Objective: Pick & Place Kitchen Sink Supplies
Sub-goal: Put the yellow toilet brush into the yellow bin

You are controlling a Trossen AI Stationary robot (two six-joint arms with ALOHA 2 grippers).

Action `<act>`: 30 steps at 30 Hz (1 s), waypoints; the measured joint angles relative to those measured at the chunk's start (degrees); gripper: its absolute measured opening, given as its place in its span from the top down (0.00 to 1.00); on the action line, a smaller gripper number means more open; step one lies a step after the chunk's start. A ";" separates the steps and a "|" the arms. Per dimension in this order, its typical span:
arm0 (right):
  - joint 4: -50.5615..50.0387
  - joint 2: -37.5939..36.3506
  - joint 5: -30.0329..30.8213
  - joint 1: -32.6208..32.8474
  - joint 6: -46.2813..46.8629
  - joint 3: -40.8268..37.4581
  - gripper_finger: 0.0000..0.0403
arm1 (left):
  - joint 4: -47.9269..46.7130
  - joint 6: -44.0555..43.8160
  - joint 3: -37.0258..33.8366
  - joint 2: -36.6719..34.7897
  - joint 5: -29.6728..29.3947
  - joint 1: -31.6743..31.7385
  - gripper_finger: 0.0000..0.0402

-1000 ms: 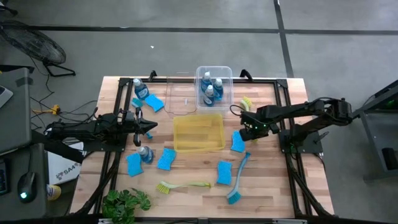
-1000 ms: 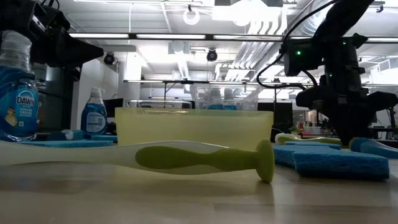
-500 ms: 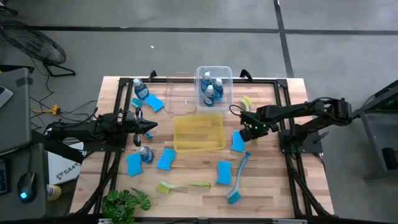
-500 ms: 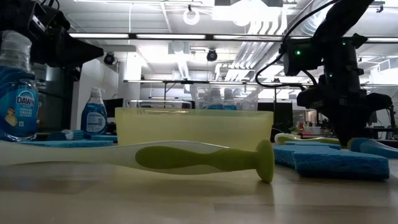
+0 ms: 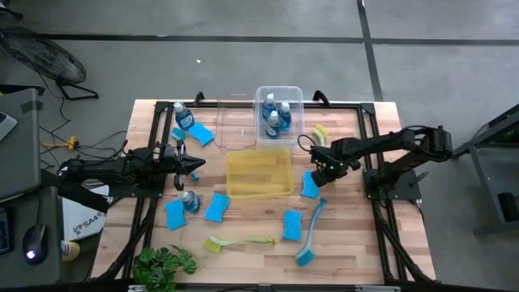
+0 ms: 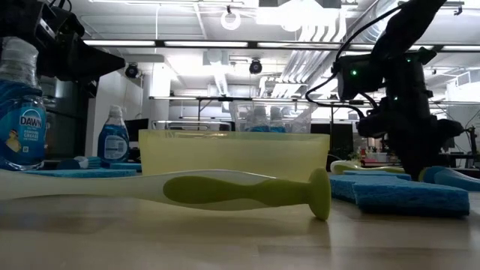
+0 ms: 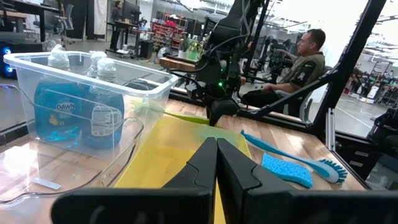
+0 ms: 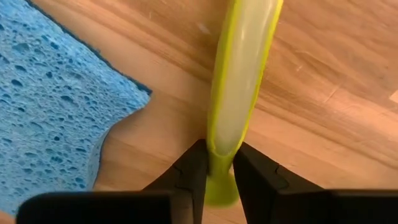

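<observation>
Grey concrete floor [image 5: 243, 49], bright ceiling lights [image 6: 231, 19]

Yellow-green brush [image 8: 239, 81], handle flat on wood

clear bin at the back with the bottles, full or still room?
Still room. The clear bin holds three bottles, clustered at its middle; bare floor shows around them. The left wrist view shows them standing upright inside.

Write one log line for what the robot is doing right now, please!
right gripper: closing on yellow-green brush handle beside sponge | left gripper: shut, waiting beside yellow bin
</observation>
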 joint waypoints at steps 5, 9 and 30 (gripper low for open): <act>-0.75 -1.69 1.36 0.04 -0.39 -0.29 0.91 | 0.00 -0.01 0.00 0.02 0.02 0.01 1.00; -3.09 -4.54 2.81 0.04 -0.58 -0.29 0.91 | 0.00 -0.01 0.00 0.02 0.02 0.00 1.00; -13.93 -36.25 18.62 12.09 11.04 -0.29 0.91 | 0.00 -0.01 0.00 0.02 0.07 0.00 1.00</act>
